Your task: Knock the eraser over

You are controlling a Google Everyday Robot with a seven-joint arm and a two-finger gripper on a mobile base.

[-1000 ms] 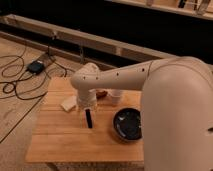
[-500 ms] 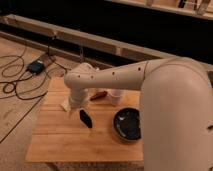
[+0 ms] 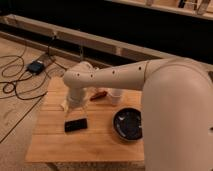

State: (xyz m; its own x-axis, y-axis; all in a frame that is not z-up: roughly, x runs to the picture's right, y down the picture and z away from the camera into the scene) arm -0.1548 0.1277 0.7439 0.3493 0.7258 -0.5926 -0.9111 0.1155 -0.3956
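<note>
The eraser (image 3: pixel 75 125) is a small thin black rectangular block. It lies flat on the wooden table (image 3: pixel 85 142), left of the middle. My white arm reaches in from the right and bends down over the table's back left part. My gripper (image 3: pixel 73 103) is at the arm's end, just behind and above the eraser, and it is mostly hidden by the arm's wrist. It holds nothing that I can see.
A round dark bowl (image 3: pixel 128 124) sits right of the eraser. A pale beige sponge-like piece (image 3: pixel 63 105) lies by the left edge. A white cup (image 3: pixel 115 97) and a reddish item (image 3: pixel 98 95) stand behind. Cables and a black box (image 3: pixel 36 66) lie on the floor to the left.
The eraser stood upright, then tilted, and now lies flat on the table. The arm's end swung left and back, away from the eraser.
</note>
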